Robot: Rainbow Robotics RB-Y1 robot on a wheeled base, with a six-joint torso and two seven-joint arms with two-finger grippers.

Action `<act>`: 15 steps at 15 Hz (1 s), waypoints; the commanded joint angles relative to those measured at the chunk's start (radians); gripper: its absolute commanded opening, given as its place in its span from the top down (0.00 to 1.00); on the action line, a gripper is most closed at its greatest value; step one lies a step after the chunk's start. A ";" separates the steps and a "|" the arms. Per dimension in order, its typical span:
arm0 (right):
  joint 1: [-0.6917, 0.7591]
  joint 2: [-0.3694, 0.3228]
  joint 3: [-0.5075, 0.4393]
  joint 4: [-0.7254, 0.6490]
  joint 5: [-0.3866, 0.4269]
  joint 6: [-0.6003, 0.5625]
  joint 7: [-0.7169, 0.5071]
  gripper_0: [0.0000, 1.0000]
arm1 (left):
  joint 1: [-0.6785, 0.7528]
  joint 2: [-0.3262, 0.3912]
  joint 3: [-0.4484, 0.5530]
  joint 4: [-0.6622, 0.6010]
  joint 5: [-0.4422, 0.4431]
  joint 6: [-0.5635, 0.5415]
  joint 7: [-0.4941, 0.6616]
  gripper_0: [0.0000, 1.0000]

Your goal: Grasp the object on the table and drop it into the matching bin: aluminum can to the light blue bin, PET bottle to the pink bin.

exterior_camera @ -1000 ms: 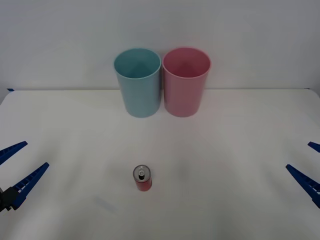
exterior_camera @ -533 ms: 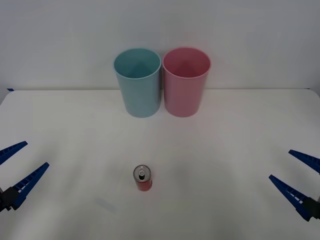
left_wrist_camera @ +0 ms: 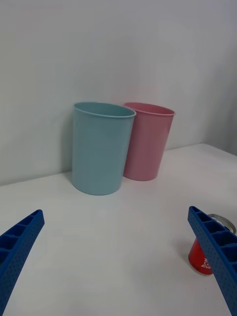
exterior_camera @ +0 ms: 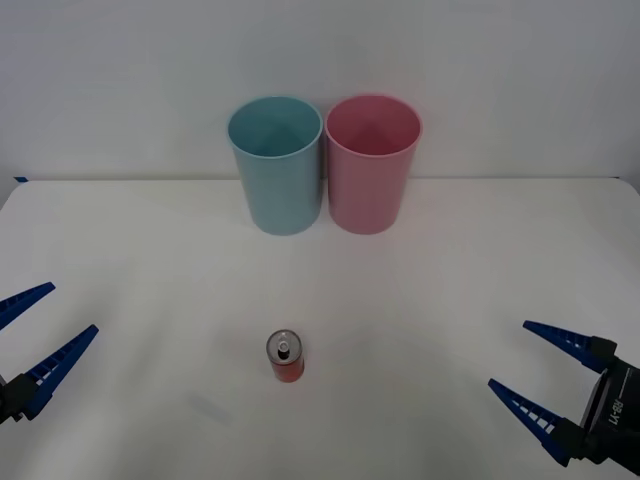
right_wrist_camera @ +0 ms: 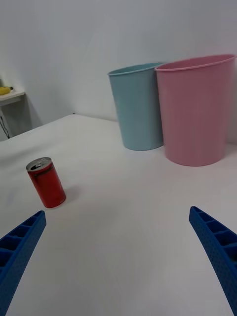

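The right gripper (exterior_camera: pixel 528 378) sits well above the near right part of the table (exterior_camera: pixel 450 270), its two blue fingers spread wide with nothing between them. The left gripper (exterior_camera: pixel 35 330) is parked at the near left edge of the table, likewise wide open and empty. The can (exterior_camera: pixel 285 357) stands upright on the table near the front centre, between the two grippers and well apart from both. In the right wrist view the can (right_wrist_camera: pixel 46 182) lies ahead of the open fingers, off to one side of the gap and not centred in it. The blue bin (exterior_camera: pixel 277 165) and the pink bin (exterior_camera: pixel 371 163) stand side by side at the back of the table, close together, both upright with open mouths; the blue bin is on the robot's left of the pair. The step in hand appears to be the approach: no grasp has been made and the can is untouched. The next move calls for bringing the right gripper across toward the can until the can sits squarely between the fingers, at a height that takes the can's body and not the rim. The fingers should close only after that alignment. As the can is small and light, a glancing contact is likely to tip it or push it away.
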 commanded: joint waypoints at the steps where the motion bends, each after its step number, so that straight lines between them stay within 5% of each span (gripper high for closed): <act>1: -0.006 0.000 0.048 0.017 -0.001 0.022 0.089 0.00 | 0.000 0.000 0.000 0.000 0.000 0.000 0.000 0.00; 5: -0.067 0.000 0.123 0.103 0.003 0.018 0.206 0.00 | 0.000 0.000 0.000 0.000 0.000 0.000 0.000 0.00; 15: -0.170 0.066 0.297 0.130 0.066 0.137 0.223 0.00 | 0.000 0.000 0.000 0.000 0.000 0.000 0.000 0.00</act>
